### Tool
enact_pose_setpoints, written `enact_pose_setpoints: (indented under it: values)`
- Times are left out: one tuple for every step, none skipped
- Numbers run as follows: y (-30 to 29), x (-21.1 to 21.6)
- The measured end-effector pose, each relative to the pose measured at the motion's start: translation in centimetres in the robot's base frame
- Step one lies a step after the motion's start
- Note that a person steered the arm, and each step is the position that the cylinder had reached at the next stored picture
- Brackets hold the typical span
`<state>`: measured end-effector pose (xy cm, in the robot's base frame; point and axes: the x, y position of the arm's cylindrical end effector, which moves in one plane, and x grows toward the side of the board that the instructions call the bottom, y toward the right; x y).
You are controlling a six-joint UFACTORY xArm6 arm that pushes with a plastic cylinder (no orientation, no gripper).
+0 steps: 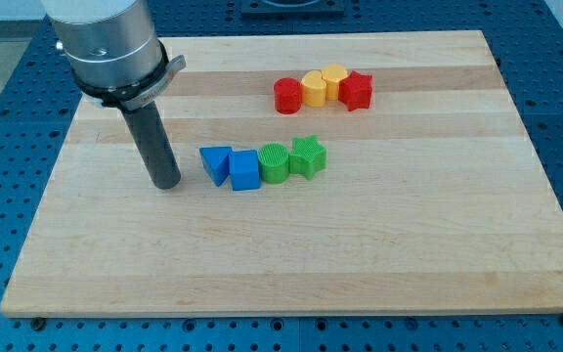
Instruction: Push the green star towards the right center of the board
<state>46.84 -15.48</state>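
Observation:
The green star [309, 155] lies near the middle of the wooden board [291, 264], at the right end of a row of touching blocks. To its left are a green round block [276, 162], a blue cube [245, 170] and a blue triangle [216, 161]. My tip [168, 182] rests on the board to the left of the blue triangle, a short gap from it, and far left of the green star.
A second row sits toward the view's top: a red round block [287, 96], a yellow block [314, 89], a yellow round block [334, 79] and a red star [357, 91]. The board's right edge [541, 166] meets a blue perforated table.

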Motion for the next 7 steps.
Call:
enact_pose_setpoints:
  values:
    - [3.2, -0.3]
    - [3.6, -0.3]
    - [3.6, -0.3]
    - [3.6, -1.4]
    - [3.6, -1.4]
    - [4.4, -1.9]
    - [10.9, -3.7]
